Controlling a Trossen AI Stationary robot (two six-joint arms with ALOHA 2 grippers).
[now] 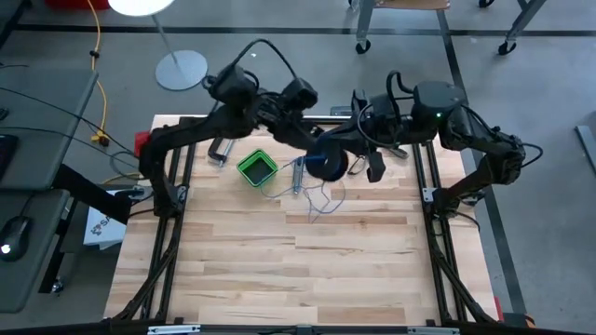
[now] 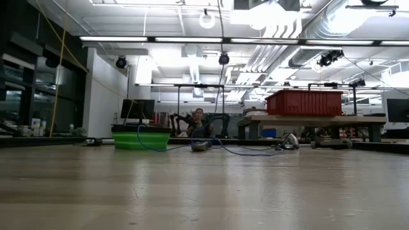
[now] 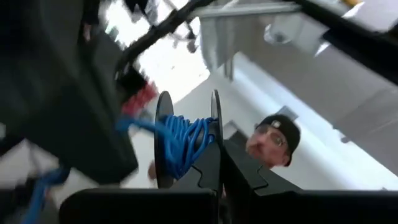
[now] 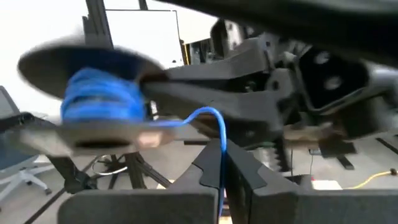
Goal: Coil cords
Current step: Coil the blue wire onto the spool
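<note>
While both arms meet above the desk's [image 1: 279,270] far middle, my left fingers [image 3: 219,163] clamp the rim of the spool [image 3: 186,140], blue wire [image 4: 219,134] wound on its core. My right fingers [image 4: 219,163] pinch the wire just beside the spool. Slack loops lie on the desk near the green box [image 1: 257,168].

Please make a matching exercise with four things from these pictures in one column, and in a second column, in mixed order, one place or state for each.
Things:
1. spool
2. green box
3. left claw
4. right claw

Places or states:
A. shut on the blue wire
B. on the table, open side up
C. shut on a flange of the spool
D. held up off the table, blue wire wound around it

Pairs: 1-D, 2-B, 3-C, 4-A
</note>
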